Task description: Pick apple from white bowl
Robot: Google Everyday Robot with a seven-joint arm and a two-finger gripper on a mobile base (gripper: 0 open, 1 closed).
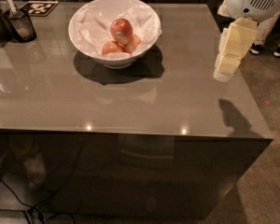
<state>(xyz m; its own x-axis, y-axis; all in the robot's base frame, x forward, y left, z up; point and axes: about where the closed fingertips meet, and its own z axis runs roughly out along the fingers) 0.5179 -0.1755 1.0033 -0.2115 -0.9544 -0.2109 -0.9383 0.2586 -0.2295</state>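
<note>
The white bowl (149,41) stands on the far left-centre of the grey table (177,101), lined with crumpled white paper. The apple (121,30), red-orange with a small pale sticker, sits on top of two other apples (111,47) in the bowl. The gripper (222,71) hangs from the cream-coloured arm (237,38) over the table's right edge, well to the right of the bowl and above the tabletop. It holds nothing that I can see.
A dark container with a utensil (19,23) stands at the far left. A black-and-white tag (39,7) lies at the back left. The robot's white body (259,1) is at the upper right. Cables (18,204) lie on the floor.
</note>
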